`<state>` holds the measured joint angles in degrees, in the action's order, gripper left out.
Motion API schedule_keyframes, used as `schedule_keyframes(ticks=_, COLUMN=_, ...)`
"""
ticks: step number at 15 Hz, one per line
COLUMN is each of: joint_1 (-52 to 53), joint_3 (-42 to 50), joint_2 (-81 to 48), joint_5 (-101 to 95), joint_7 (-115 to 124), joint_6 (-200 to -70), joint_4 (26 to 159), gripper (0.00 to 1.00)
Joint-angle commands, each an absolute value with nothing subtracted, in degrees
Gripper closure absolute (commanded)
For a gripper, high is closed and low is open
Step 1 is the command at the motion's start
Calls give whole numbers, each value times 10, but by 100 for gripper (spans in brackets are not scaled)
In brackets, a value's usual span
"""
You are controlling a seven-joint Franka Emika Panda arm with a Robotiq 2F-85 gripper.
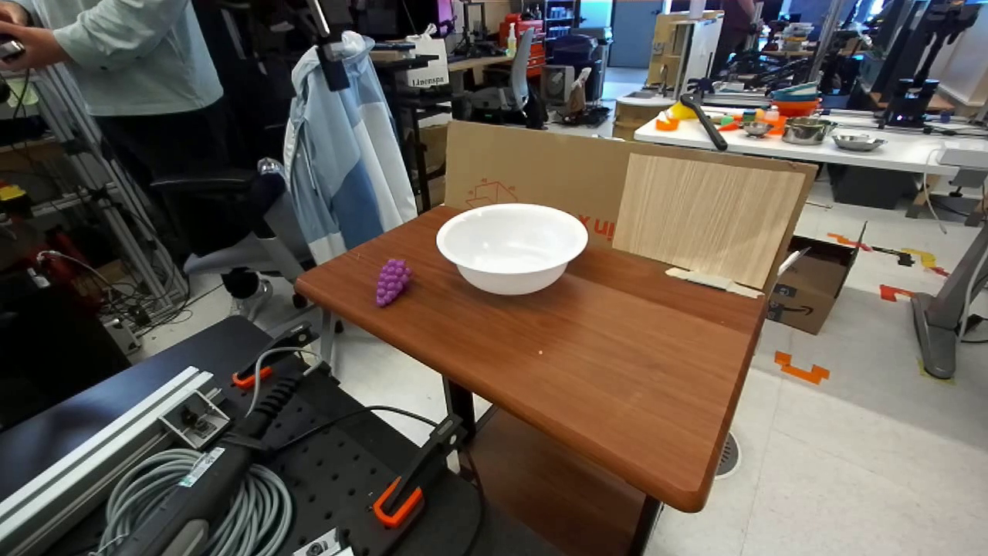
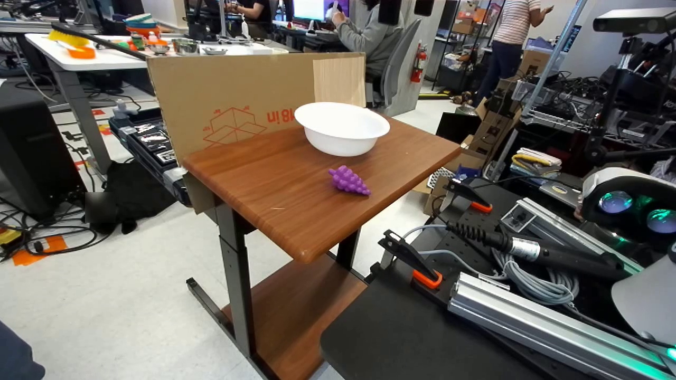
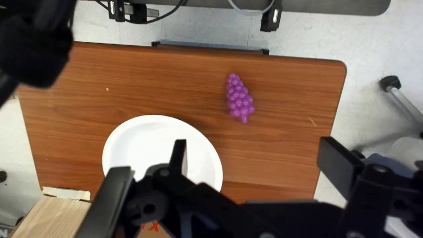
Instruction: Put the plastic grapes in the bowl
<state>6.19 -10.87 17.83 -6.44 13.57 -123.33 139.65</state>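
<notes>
grapes (image 1: 394, 283) near bowl (image 1: 513, 279) on table (image 1: 587, 378)

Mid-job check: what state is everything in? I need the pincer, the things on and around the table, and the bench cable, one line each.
Pincer: open, gripping nothing
Bowl: upright on the table, nothing seen inside
Grapes: lying on the table, apart from the bowl
Cardboard: standing upright along the table's edge
Panel: upright in front of the cardboard
Cable: coiled
</notes>
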Motion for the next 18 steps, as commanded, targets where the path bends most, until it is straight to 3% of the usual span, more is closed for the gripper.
schedule_keyframes(ticks=1, joint_1=42, joint_3=-80, joint_2=137, joint_5=-63, joint_7=125, joint_6=-1335, joint_4=1424, gripper=0)
schedule_keyframes(ticks=8, joint_1=8, joint_3=-53, joint_2=12, joint_5=-87, joint_7=153, joint_6=-1408, joint_4=1423, gripper=0)
schedule_keyframes(ticks=18, joint_1=54, joint_3=-79, joint_2=13, joint_5=-69, joint_7=177, joint_6=-1402, joint_4=1410, gripper=0)
